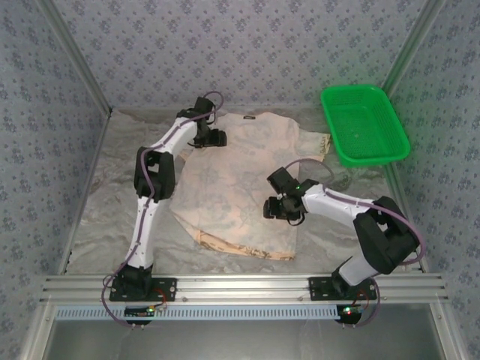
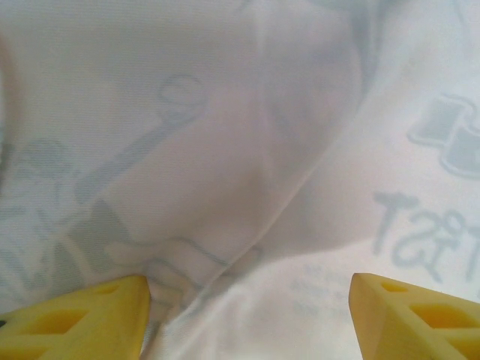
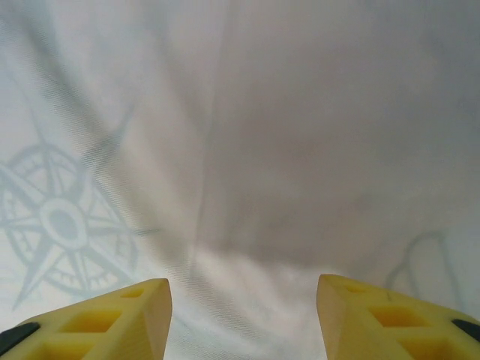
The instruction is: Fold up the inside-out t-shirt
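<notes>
Top external: soft, wrinkled pinkish-cream t-shirt (image 1: 240, 180) lying flat mid-table, faint compass prints showing through. At its far-left corner, left gripper (image 2: 247, 289) sitting spread; at right edge, right gripper (image 3: 241, 289) spread too. Green mesh basket (image 1: 365, 124) sitting far right.

- A robot lab cell: left arm (image 1: 152, 180) and right arm (image 1: 352, 210) bolted to an aluminium rail (image 1: 240, 285).
- Aluminium frame posts (image 1: 75, 56) edge floral-print wall panels (image 1: 240, 45).
- A marbled grey sheet (image 1: 105, 217) covers the table, with a green plastic basket (image 1: 352, 89) at its corner.
</notes>
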